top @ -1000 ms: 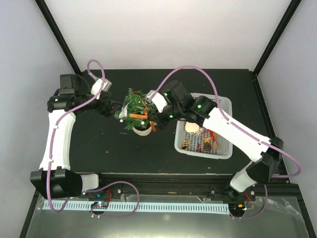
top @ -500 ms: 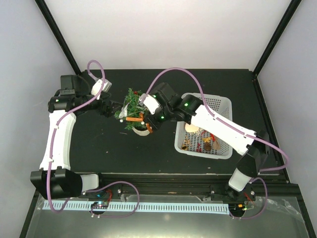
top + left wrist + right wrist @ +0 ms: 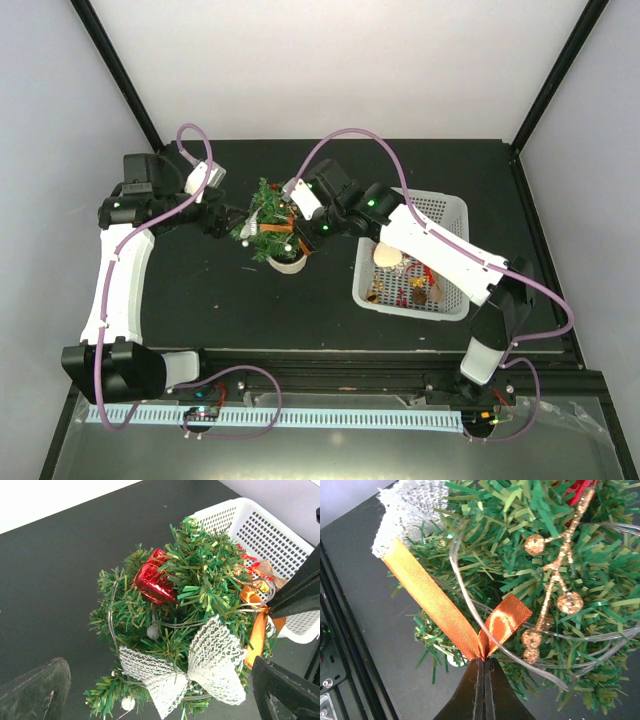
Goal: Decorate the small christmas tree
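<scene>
While my right gripper (image 3: 483,666) pinches the orange satin ribbon (image 3: 432,602) against the bushy dark-green miniature christmas tree (image 3: 270,225), which stands just left of the white perforated plastic basket (image 3: 452,212), I'd seat the ribbon deep among the needles before releasing; my left gripper (image 3: 228,221), farther left of that basket, gapes wide, holding nothing.

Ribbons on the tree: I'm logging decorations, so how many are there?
2. A white lace bow on the small christmas tree, facing the left wrist camera; an orange ribbon at its basket side, pinched in the shut right tool. Others may hide behind branches.
</scene>
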`<action>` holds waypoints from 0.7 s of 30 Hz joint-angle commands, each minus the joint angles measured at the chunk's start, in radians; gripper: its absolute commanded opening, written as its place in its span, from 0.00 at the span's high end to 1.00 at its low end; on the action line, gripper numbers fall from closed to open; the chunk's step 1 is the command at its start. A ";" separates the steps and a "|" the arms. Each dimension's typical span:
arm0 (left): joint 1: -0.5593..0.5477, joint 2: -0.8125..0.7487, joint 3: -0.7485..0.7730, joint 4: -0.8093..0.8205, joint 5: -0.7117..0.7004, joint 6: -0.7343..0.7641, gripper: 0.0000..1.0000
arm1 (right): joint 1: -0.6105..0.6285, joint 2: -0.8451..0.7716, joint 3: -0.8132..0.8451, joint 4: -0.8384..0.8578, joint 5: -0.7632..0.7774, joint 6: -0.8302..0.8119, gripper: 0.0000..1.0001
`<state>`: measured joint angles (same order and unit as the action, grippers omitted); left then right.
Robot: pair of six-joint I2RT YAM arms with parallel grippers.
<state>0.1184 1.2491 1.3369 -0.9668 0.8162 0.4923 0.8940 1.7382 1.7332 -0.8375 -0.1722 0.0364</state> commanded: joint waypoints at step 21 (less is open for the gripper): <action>0.006 -0.022 -0.005 0.028 0.037 -0.017 0.01 | -0.008 0.058 0.055 -0.002 0.017 0.042 0.99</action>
<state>0.1184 1.2491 1.3361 -0.9562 0.8223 0.4847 0.8902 1.7901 1.7744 -0.8387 -0.1589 0.0669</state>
